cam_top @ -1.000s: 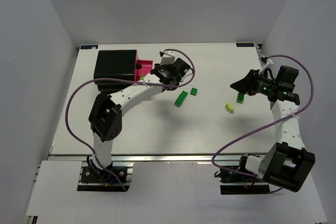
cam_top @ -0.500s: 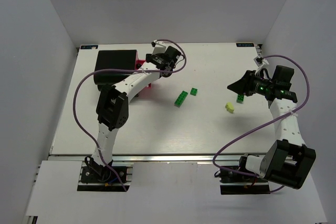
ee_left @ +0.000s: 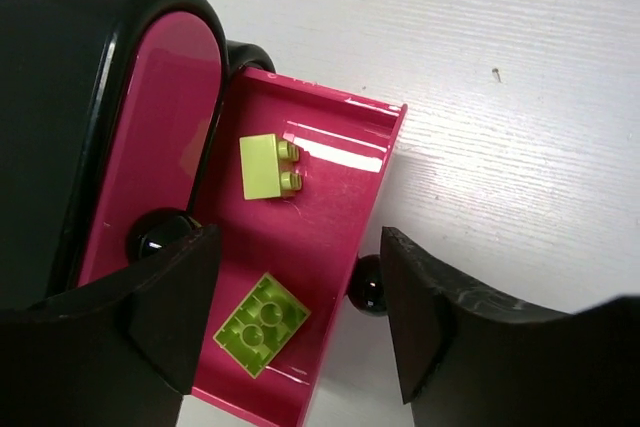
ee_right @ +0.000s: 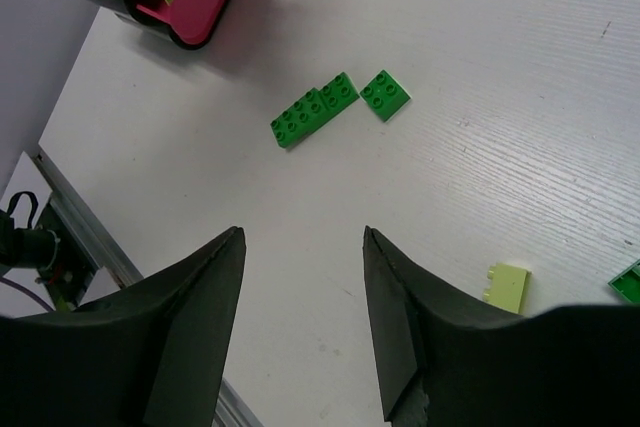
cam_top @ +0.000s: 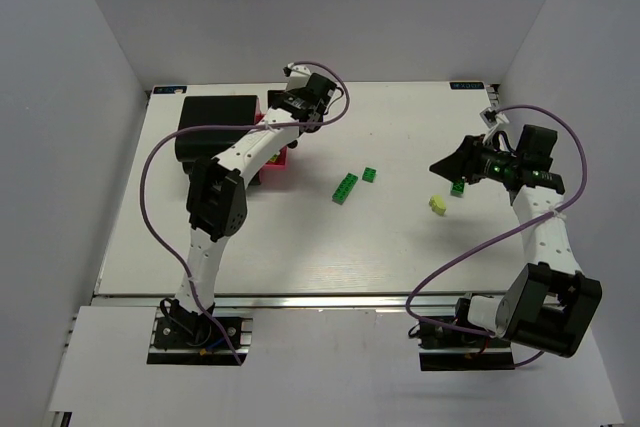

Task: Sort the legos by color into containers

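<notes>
left gripper (ee_left: 295,332): jaws spread wide, nothing between them, no contact with any object. it hangs over the open pink drawer (ee_left: 335,232), which is pulled out from the black cabinet (ee_left: 60,97) at the far left of the table (cam_top: 300,247). the drawer's black knob (ee_left: 368,285) shows just inside the right-hand finger. two pale yellow bricks lie on the drawer floor, apart from each other – the first yellow brick (ee_left: 266,167) on its side towards the cabinet end, the second yellow brick (ee_left: 262,324) studs down nearer the knob end. beside the open drawer, a closed pink drawer front (ee_left: 165,137) with its own knob (ee_left: 158,237) sits flush in the cabinet. right gripper (ee_right: 300,317): jaws likewise spread, empty, held above the table on the right side and touching nothing. loose legos on the table: a long green strip (ee_right: 314,109) and a small green square (ee_right: 385,94) lie close together near the table's middle, corners almost meeting; whether they touch cannot be told. a loose yellow brick (ee_right: 508,286) lies near the right gripper – beside it, a further green brick (ee_right: 630,282) is cut off by the edge of the right wrist view.
</notes>
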`<action>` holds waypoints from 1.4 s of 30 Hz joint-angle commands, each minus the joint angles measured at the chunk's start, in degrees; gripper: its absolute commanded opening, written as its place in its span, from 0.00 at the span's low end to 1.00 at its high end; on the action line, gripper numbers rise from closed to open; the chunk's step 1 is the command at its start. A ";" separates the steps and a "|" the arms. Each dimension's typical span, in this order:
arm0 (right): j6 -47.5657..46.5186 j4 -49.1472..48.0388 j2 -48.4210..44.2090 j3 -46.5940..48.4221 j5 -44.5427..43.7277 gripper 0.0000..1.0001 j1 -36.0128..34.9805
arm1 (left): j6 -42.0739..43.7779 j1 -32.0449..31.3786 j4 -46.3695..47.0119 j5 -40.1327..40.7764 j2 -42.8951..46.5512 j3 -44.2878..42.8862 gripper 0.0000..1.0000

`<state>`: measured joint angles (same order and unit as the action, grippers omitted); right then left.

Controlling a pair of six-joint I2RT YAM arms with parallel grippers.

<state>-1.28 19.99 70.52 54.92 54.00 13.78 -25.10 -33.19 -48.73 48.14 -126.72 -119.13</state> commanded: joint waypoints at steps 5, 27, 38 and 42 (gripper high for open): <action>-10.73 5.58 0.50 3.00 -5.72 0.47 -2.26 | 3.92 -1.00 6.70 -13.03 17.68 6.52 0.25; -28.34 8.66 17.09 0.80 -44.41 0.71 -13.69 | 14.55 0.23 25.17 -50.26 80.47 74.38 0.78; -27.81 9.45 22.56 3.88 -45.40 0.10 -17.47 | 14.82 -0.30 26.67 -43.83 90.94 77.73 0.80; -30.70 11.03 20.18 8.09 -39.60 0.00 -20.36 | 14.56 -0.30 26.49 -42.43 92.78 78.09 0.80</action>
<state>-29.56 30.41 93.80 58.30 9.43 -4.27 -10.79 -33.28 -22.65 3.49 -35.79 -41.41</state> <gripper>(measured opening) 0.288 0.797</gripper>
